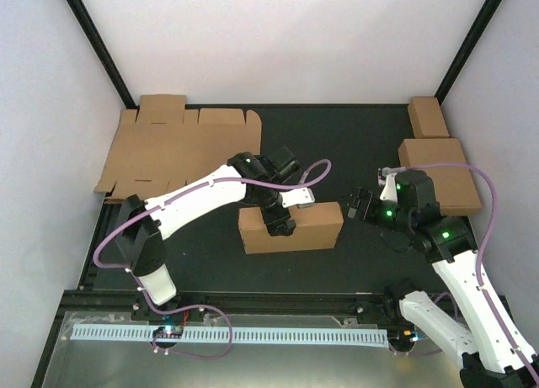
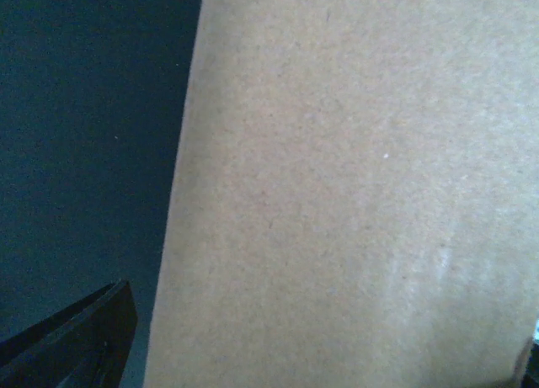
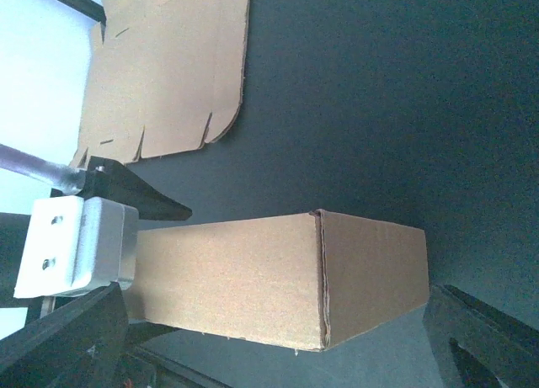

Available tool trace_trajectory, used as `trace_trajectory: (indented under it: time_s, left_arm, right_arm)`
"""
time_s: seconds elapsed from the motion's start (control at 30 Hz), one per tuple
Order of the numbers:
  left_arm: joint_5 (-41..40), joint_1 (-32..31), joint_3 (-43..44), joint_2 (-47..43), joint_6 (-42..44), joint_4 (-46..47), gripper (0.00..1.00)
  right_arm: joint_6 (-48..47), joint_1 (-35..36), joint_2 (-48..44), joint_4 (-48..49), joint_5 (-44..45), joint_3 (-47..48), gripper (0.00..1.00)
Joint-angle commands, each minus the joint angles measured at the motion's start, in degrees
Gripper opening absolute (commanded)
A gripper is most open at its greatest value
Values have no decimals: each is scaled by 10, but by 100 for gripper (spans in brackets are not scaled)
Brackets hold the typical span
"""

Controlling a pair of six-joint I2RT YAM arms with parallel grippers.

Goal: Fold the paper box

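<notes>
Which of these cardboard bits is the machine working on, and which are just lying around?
In the job: middle box, left claw, right claw.
Lying about: flat sheets, side box, small box.

The paper box (image 1: 316, 228) sits in the middle of the desk, and the left gripper (image 1: 280, 226) is down on it. The right gripper (image 1: 358, 206) is just beside its right end. Flat cardboard sheets (image 1: 181, 144) lie in the far left corner, and brown boxes (image 1: 442, 178) sit by the right edge.
</notes>
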Motion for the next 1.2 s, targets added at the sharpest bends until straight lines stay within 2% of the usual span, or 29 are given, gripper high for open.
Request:
trace_trajectory:
  time_s: [0.0,0.1,0.2,0.37,0.47,0.57,0.7,0.87,1.03,1.17]
  left_arm:
    - [24,4,25,7,12,-14,89]
    - [22,5,27,7,12,-16,83]
    - [21,4,33,4,6,-22,82]
    - [25,2,39,-9,3,-27,91]
    - [22,2,34,-17,4,-21,92]
    - [22,2,32,-23,4,-19,85]
    - [30,2,32,-28,4,-16,71]
    - [31,1,30,-33,-6,-18,62]
    - [11,-5,17,-61,-25,-8,60]
    - [-15,-7,-5,-109,-42,13,60]
  right_arm:
    - [-7,-1,-6,11,-5,-5,100]
    - [-7,0,-8,10,-4,-8,100]
    - [-6,0,-7,10,-6,-9,100]
    - [-6,0,-8,11,-6,-9,100]
    - [-5,0,-6,13,-7,-10,100]
    - [-4,-1,-4,15,-8,-11,100]
    - [-1,0,-4,15,-8,-11,100]
    - [4,-1,-6,7,3,-6,100]
    - [10,-1,-5,-21,43,14,100]
    - [19,-1,-10,-60,127,51,100]
